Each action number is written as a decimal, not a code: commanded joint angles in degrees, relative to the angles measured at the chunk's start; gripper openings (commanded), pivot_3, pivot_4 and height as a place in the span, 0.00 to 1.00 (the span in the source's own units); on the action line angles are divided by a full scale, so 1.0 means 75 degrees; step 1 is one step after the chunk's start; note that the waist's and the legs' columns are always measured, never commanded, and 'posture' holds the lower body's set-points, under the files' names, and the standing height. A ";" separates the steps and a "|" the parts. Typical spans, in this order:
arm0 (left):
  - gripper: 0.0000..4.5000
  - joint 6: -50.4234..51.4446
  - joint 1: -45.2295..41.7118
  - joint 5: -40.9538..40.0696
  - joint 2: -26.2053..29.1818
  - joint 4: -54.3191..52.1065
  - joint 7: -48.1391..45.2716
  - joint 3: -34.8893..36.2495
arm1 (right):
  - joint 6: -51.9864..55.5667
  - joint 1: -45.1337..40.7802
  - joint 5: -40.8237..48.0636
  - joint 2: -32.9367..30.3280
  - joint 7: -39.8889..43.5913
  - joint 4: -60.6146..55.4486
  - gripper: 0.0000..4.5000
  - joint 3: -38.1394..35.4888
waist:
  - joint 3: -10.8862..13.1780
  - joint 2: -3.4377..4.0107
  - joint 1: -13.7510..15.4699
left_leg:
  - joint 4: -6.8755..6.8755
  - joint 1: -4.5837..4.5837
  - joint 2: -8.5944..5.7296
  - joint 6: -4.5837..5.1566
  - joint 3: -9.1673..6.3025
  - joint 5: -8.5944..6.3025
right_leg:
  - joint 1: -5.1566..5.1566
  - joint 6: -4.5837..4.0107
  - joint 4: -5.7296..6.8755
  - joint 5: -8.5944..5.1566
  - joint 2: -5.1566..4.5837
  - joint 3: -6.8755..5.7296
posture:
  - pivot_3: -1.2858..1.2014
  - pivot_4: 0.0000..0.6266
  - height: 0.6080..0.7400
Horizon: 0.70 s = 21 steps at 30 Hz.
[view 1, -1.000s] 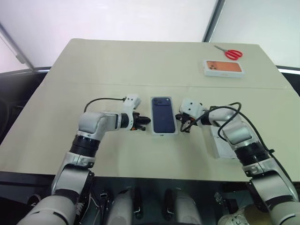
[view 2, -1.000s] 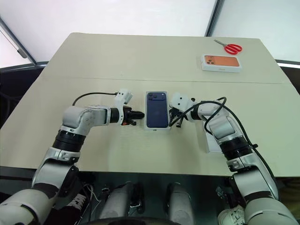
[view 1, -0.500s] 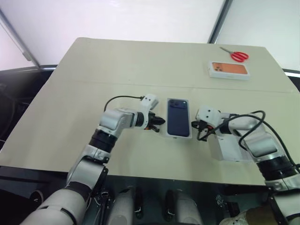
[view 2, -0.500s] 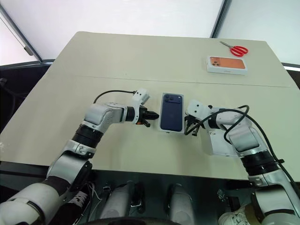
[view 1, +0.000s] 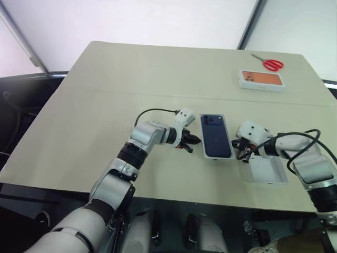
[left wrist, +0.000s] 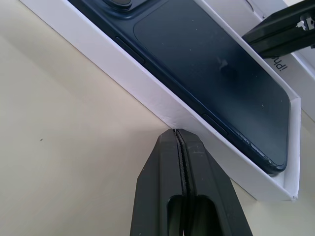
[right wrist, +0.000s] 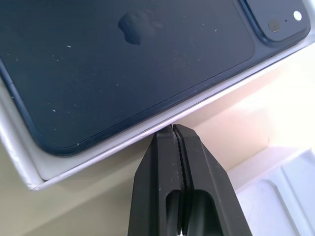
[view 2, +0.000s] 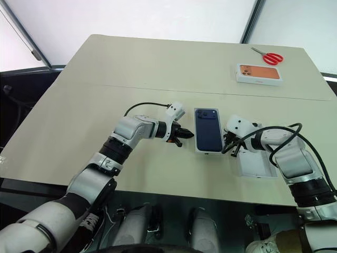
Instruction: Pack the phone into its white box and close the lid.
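Observation:
The dark navy phone point(view 1: 216, 135) lies back up inside the white box point(left wrist: 147, 93), near the table's middle. My left gripper point(view 1: 196, 140) is shut, its tip against the box's left long wall. On the opposite side my right gripper point(view 1: 240, 153) is also shut, its tip at the box's right long wall. Neither holds anything. The lid point(view 1: 268, 171) lies open side up just right of the box, partly under my right forearm. A thin white insert point(right wrist: 290, 182) with a rounded recess seems to rest in it.
A white box with an orange phone picture point(view 1: 261, 80) and red scissors point(view 1: 269, 63) sit at the far right corner. The table's front edge point(view 1: 174, 192) runs close below both arms. Bare tabletop stretches left and behind the box.
The box with the phone has slid right, close to the lid, with my left gripper following against its wall. My right gripper moved right along with the box. The camera also shifted.

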 commanded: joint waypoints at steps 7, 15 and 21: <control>0.01 -0.0177 -0.0031 0.0309 0.0064 -0.0114 -0.0355 -0.0144 | -0.0101 0.0242 -0.0047 -0.0169 -0.0208 -0.0221 0.00 -0.0115 | 0.0000 0.0000 -0.0021 | -0.0001 -0.0001 0.0001 0.0001 0.0000 0.0000 | -0.0002 0.0001 0.0000 0.0000 0.0002 0.0000 | 0.52 0.24 0.98; 0.01 -0.0393 0.0515 -0.0070 0.0833 -0.1346 -0.0780 0.0452 | -0.0192 0.0320 0.0291 -0.0536 0.0143 -0.0194 0.00 -0.0460 | 0.0009 0.0014 -0.0060 | -0.0002 -0.0010 0.0004 0.0001 0.0001 0.0002 | -0.0014 0.0004 0.0005 0.0002 0.0005 0.0001 | 0.52 0.24 0.98; 0.01 -0.1461 0.1267 0.0225 0.1949 -0.2429 -0.0814 0.0681 | -0.0616 0.0617 0.0247 -0.1000 0.0366 0.0041 0.00 -0.0548 | 0.0010 0.0020 -0.0072 | -0.0003 -0.0009 0.0007 0.0000 0.0001 0.0002 | -0.0011 0.0005 0.0005 0.0002 0.0008 0.0000 | 0.52 0.24 0.98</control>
